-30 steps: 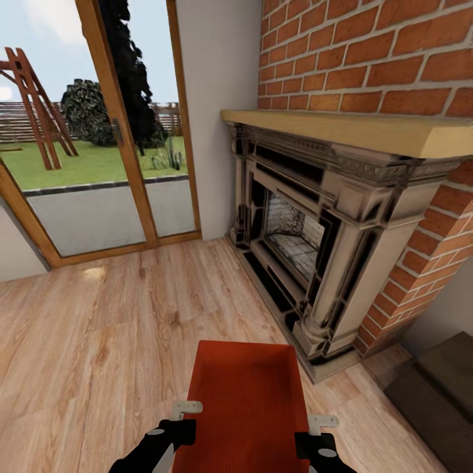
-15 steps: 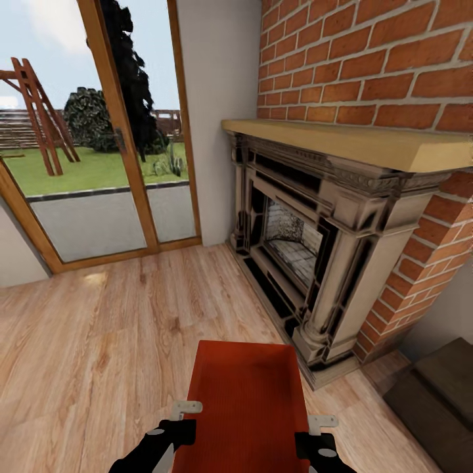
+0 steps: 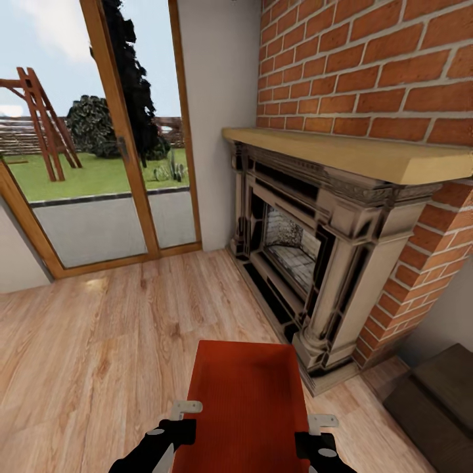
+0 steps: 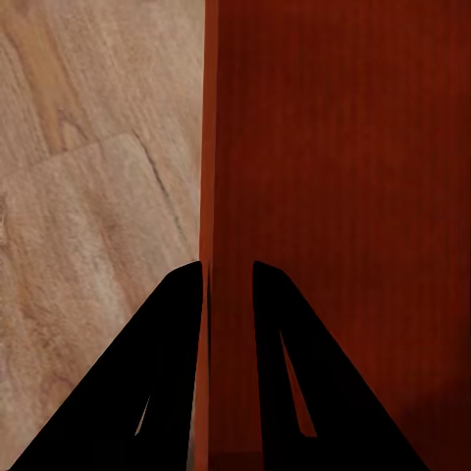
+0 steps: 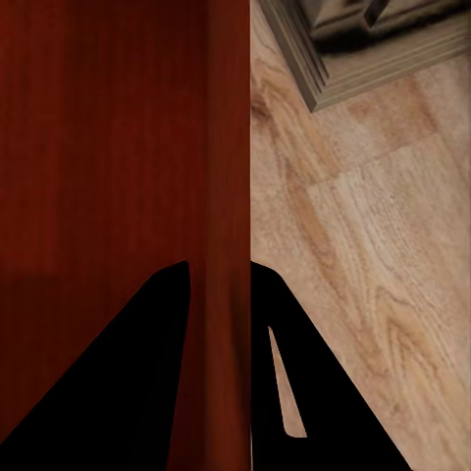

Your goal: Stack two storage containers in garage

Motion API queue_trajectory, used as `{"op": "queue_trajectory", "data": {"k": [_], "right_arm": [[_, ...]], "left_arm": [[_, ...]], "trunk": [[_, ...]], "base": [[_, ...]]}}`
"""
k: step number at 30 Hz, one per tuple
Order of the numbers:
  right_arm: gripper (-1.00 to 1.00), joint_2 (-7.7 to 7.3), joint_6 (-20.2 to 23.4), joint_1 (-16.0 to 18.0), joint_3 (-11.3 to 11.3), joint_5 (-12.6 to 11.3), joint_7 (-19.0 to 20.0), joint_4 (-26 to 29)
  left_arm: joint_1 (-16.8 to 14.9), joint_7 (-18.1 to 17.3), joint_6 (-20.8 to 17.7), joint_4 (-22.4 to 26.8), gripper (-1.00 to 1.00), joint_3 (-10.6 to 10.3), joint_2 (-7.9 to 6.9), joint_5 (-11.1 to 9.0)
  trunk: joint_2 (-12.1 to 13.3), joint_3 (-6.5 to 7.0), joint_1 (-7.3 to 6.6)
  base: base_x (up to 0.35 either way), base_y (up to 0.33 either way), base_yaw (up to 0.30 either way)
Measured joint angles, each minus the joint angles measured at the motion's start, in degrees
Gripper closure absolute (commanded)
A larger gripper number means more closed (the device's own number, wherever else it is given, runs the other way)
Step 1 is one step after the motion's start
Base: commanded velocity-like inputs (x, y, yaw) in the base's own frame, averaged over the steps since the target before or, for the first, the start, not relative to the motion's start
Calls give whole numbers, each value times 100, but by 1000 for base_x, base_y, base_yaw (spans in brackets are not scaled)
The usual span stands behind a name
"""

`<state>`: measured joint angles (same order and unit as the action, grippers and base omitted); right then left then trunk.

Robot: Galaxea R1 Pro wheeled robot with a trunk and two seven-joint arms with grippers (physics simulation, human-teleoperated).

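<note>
While the orange-red storage container (image 3: 246, 401) hangs above the light wood plank floor (image 3: 98, 355) near the brick fireplace (image 3: 309, 249), both arms carry it. The left end effector (image 4: 228, 280) pinches its left wall between nearly closed fingers. The right end effector (image 5: 218, 280) clamps the right wall likewise.

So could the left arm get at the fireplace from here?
Probably not. The left gripper is shut on one side wall of the storage container, the right gripper on the other, and the fireplace stands across the wood floor, ahead and rightward.
</note>
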<state>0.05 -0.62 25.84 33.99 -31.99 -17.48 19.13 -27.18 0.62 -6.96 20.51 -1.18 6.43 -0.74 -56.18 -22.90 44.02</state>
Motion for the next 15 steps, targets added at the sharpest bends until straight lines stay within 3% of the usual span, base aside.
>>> {"op": "queue_trajectory", "data": {"k": [15], "right_arm": [[100,-2,6,0,0,-1,0,4]], "left_arm": [[0,0,-4,1,100,5,3,6]], "trunk": [[602,283,-330]], "base": [[0,0,0]]}}
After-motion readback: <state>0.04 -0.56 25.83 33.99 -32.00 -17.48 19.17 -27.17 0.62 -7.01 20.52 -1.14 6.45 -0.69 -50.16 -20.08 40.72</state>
